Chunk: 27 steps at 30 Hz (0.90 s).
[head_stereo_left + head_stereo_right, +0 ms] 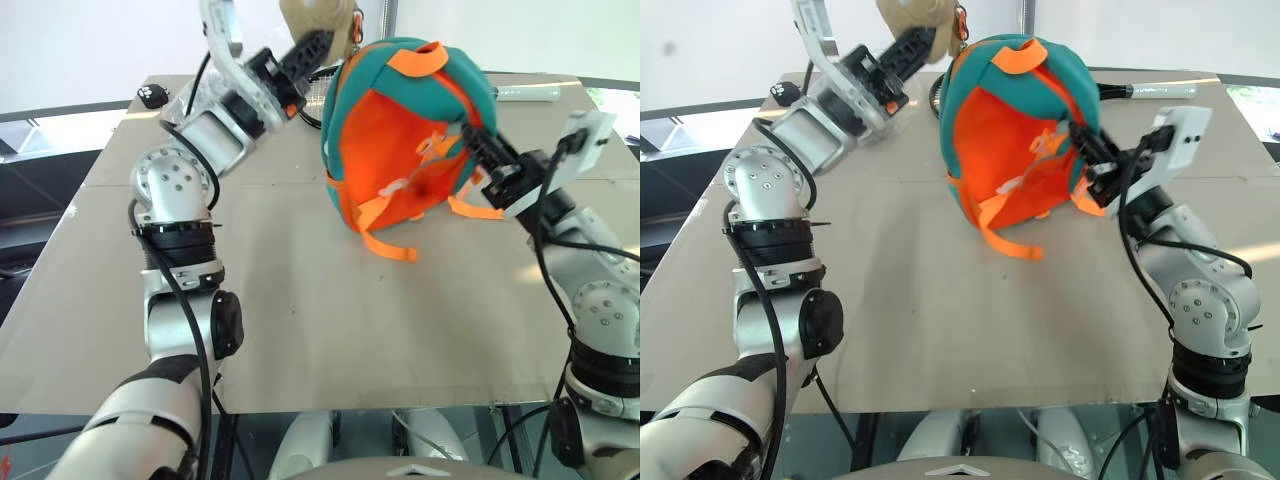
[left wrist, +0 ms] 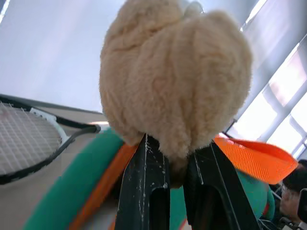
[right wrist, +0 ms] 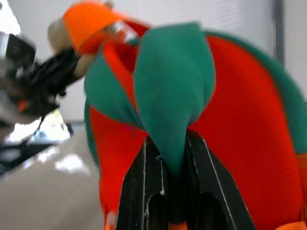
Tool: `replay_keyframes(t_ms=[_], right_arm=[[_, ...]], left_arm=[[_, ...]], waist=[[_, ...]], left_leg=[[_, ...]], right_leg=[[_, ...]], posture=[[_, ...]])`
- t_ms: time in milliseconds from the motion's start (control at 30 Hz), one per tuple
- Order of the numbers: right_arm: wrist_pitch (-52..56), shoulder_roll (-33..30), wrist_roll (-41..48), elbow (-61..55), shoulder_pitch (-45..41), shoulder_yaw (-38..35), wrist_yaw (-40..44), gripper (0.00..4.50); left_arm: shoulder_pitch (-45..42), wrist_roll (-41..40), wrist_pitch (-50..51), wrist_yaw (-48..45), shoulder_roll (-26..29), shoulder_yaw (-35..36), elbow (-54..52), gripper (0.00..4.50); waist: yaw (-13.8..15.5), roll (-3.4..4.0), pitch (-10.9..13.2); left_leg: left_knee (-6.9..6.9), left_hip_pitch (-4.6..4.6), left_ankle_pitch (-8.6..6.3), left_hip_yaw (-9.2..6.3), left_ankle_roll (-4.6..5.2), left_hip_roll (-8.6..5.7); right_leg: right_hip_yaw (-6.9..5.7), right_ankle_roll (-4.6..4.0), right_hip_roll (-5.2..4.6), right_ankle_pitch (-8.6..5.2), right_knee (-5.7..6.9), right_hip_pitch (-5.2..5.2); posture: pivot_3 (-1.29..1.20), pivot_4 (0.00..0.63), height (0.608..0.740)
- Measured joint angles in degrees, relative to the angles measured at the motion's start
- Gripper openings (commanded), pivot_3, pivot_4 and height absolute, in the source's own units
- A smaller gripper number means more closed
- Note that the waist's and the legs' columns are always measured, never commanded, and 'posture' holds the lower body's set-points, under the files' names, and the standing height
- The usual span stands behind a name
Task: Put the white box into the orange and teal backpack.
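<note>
The orange and teal backpack (image 1: pixel 400 150) is held up off the brown table (image 1: pixel 300 300), its orange side facing me and its straps hanging down. My left gripper (image 2: pixel 177 158) is shut on the tan plush toy (image 2: pixel 172 76) at the backpack's top left. My right gripper (image 3: pixel 175 158) is shut on a fold of the teal trim (image 3: pixel 172 96) at the backpack's right edge, also seen in the left eye view (image 1: pixel 470 135). The white box is out of view.
A black tennis racket (image 2: pixel 29 143) lies on the table behind the backpack, its pale handle (image 1: pixel 525 93) pointing right. A small black object (image 1: pixel 150 96) and a clear plastic bag (image 1: pixel 192 100) sit at the back left. A pale wall is beyond the table.
</note>
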Motion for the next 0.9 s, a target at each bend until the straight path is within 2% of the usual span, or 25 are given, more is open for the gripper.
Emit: replay_keyframes(t_ms=[200, 300, 467, 500, 700, 900], right_arm=[[1.7, -2.9, -2.6, -0.7, 1.7, 1.6, 3.4, 0.00], [2.1, -1.7, -1.2, -0.5, 1.7, 1.5, 4.9, 1.20], [3.4, -1.0, 0.1, 0.8, -0.9, 2.8, 7.4, 3.73], [3.4, -1.0, -0.2, 1.1, -1.2, 3.1, 7.4, 4.04], [6.1, -0.2, 0.4, 6.6, -7.3, 3.8, 8.2, 4.04], [7.3, 0.6, 0.2, 13.3, -14.9, 5.1, 13.3, 4.04]], left_arm=[[4.3, 0.7, 1.8, -1.3, -0.9, -0.3, -3.4, 0.05], [4.6, 0.6, 2.5, -1.2, -1.9, -0.3, -5.8, 0.00], [7.1, 0.8, 3.6, -1.4, -2.4, -1.6, -8.4, 0.00], [7.3, 0.8, 3.6, -1.5, -2.4, -1.8, -8.7, 0.00], [8.5, 0.9, 4.1, -2.0, -2.1, -2.0, -10.7, 0.00], [8.9, 1.4, 4.5, -2.7, -1.3, -1.9, -11.5, 0.00]], waist=[[0.4, -0.07, 0.0], [0.3, -0.07, 0.0], [0.0, -0.07, 0.0], [0.1, -0.07, 0.0], [0.2, -0.07, 0.0], [0.1, -0.07, 0.0]], left_leg=[[-0.04, 0.36, 0.01, -0.37, -0.02, 0.07], [-0.14, 0.54, 0.01, -0.27, -0.02, 0.10], [-0.11, 0.53, 0.01, -0.08, -0.02, 0.10], [-0.11, 0.53, 0.01, -0.10, -0.02, 0.09], [-0.12, 0.55, 0.01, -0.17, -0.02, 0.08], [-0.13, 0.55, 0.01, -0.15, -0.02, 0.09]], right_leg=[[-0.15, 0.01, -0.06, 0.00, -0.06, 0.15], [-0.03, 0.01, -0.05, 0.00, -0.05, 0.24], [0.15, 0.01, -0.04, 0.00, -0.03, 0.23], [0.14, 0.01, -0.05, 0.00, -0.04, 0.22], [0.09, 0.01, -0.06, 0.00, -0.06, 0.22], [0.10, 0.01, -0.06, 0.00, -0.05, 0.22]], posture=[[0.00, 0.150, 0.740], [0.00, 0.150, 0.740], [0.00, 0.150, 0.740], [0.00, 0.150, 0.740], [0.00, 0.150, 0.740], [0.00, 0.150, 0.740]])
